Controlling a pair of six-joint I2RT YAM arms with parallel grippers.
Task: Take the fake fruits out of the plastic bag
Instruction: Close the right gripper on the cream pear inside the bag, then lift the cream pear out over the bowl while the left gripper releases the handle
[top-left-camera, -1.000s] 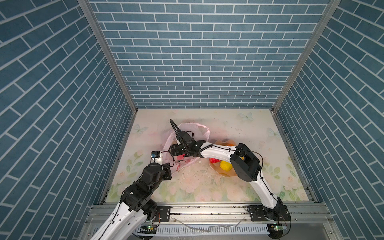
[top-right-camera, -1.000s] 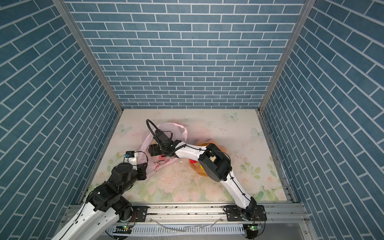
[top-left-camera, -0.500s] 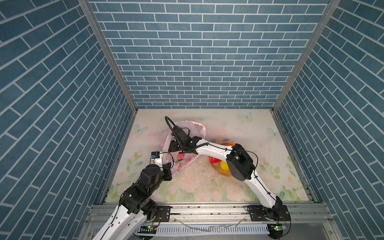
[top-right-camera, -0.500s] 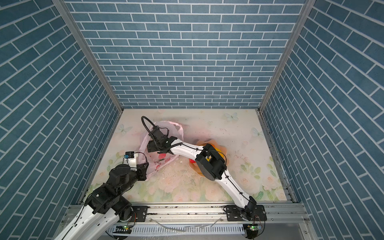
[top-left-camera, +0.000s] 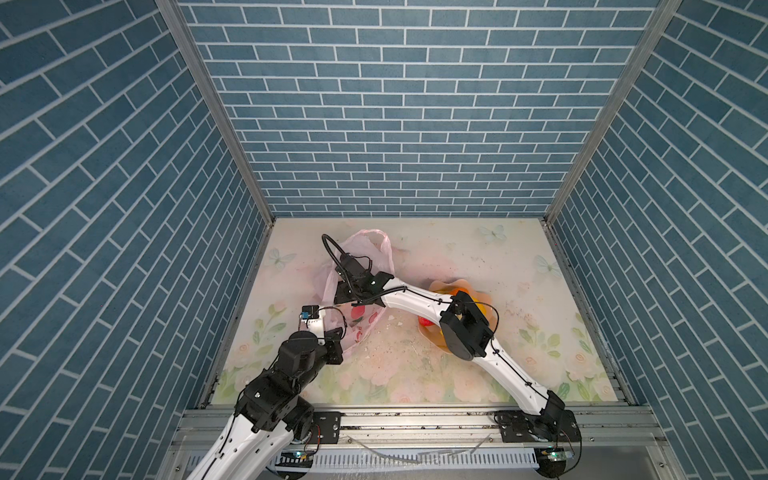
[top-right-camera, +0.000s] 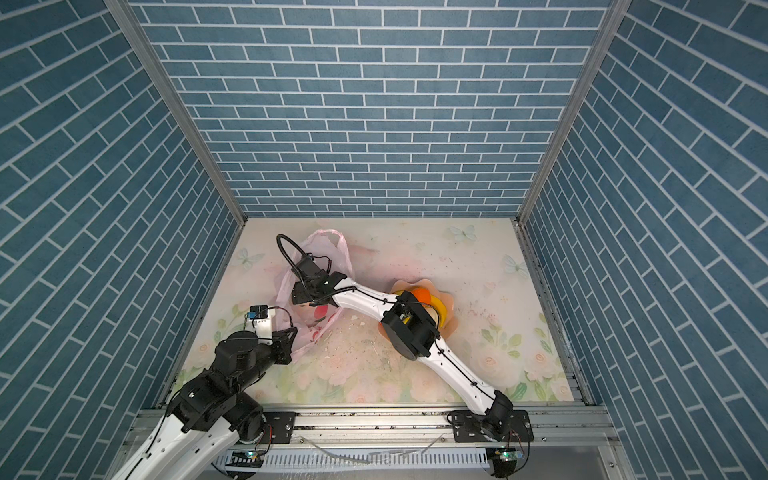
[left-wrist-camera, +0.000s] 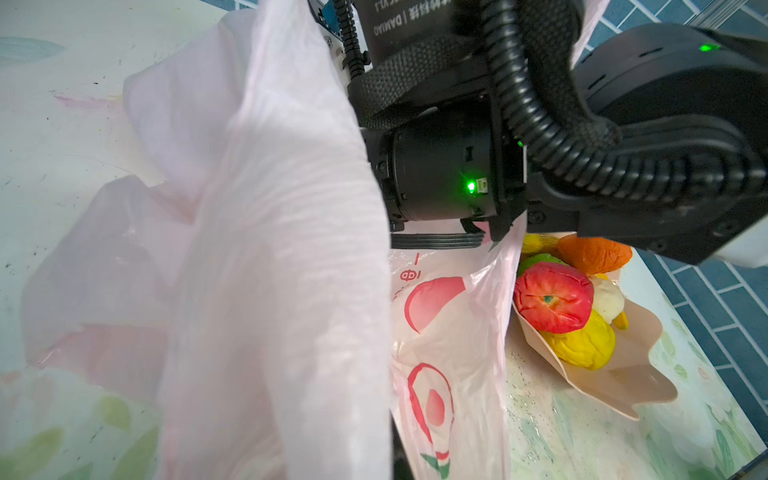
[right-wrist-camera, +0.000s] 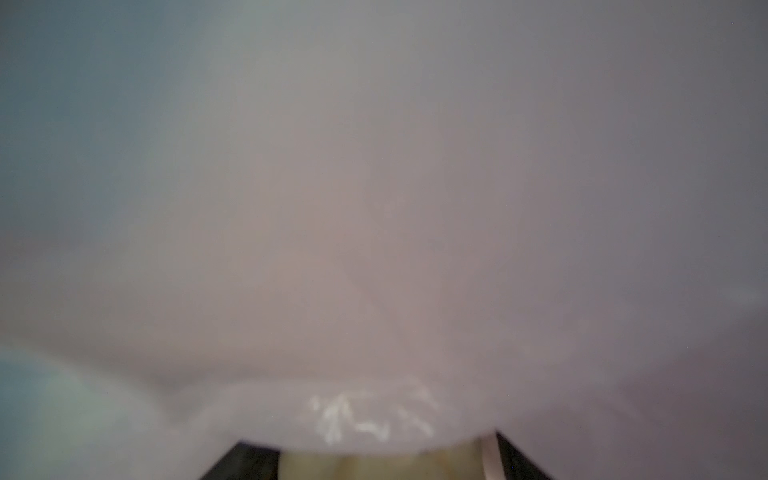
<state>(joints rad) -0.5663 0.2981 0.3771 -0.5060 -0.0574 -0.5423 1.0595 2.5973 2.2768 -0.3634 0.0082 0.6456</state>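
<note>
Blue brick walls close in your flowered tabletop; the pink plastic bag lies crumpled left of centre; your left gripper has its jaws pressed together on the bag's near edge; your right gripper reaches into the bag's mouth, jaws wide apart with something pale between them, though the blur hides whether they grip it; red, orange, yellow, green and cream toy fruits sit in the peach bowl beside the bag.
</note>
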